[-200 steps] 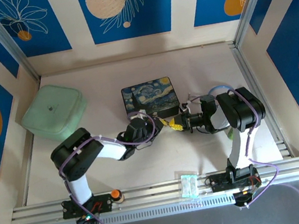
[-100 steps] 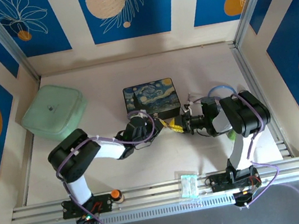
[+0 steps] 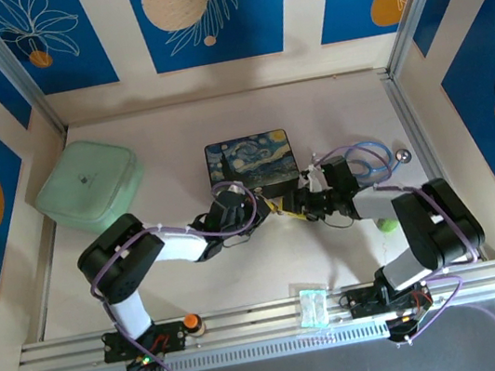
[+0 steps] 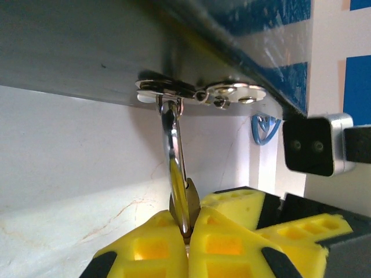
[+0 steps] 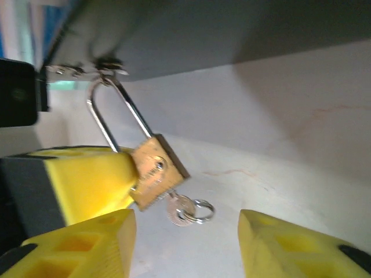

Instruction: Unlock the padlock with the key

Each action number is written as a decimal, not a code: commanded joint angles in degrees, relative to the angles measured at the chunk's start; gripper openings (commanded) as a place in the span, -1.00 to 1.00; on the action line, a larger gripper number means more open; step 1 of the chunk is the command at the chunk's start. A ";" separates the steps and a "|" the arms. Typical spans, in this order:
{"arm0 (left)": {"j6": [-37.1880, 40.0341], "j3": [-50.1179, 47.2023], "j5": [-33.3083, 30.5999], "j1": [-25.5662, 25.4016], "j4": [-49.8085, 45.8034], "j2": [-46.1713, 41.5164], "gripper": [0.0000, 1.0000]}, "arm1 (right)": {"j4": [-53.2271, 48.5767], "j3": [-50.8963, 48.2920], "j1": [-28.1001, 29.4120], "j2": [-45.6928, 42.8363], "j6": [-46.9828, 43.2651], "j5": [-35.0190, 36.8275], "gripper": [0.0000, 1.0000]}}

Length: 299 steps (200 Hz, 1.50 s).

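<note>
The left gripper is clenched on the padlock, its yellow pads pressed to either side of the shackle at the bottom centre of the left wrist view. The silver shackle runs straight up to the latch of the painted box, whose grey side spans the top of that frame.

In the right wrist view the right gripper stands released. Its pads are wide apart along the bottom edge, with bare table between them. The key sits in the padlock's underside at centre frame, just above that gap, with a small ring beside it.

From above, both grippers meet just below the box's lower right corner. Open table lies below them and to the left.
</note>
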 commanded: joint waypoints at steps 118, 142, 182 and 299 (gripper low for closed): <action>5.57 -0.55 6.39 3.05 -11.58 -3.80 -1.00 | 2.33 -5.97 18.39 -13.69 -31.28 29.83 0.06; 5.23 -0.50 8.53 3.46 -11.14 -3.82 -1.00 | 1.74 -3.90 21.03 -10.45 -33.94 29.63 -0.09; 4.07 -2.12 10.54 4.70 -9.19 -4.59 -1.00 | 5.16 -1.66 24.40 -4.28 -34.91 34.99 -0.19; 5.96 -4.34 11.11 4.77 -12.09 -7.36 -1.00 | 6.27 0.10 21.80 -0.85 -31.54 31.07 -0.79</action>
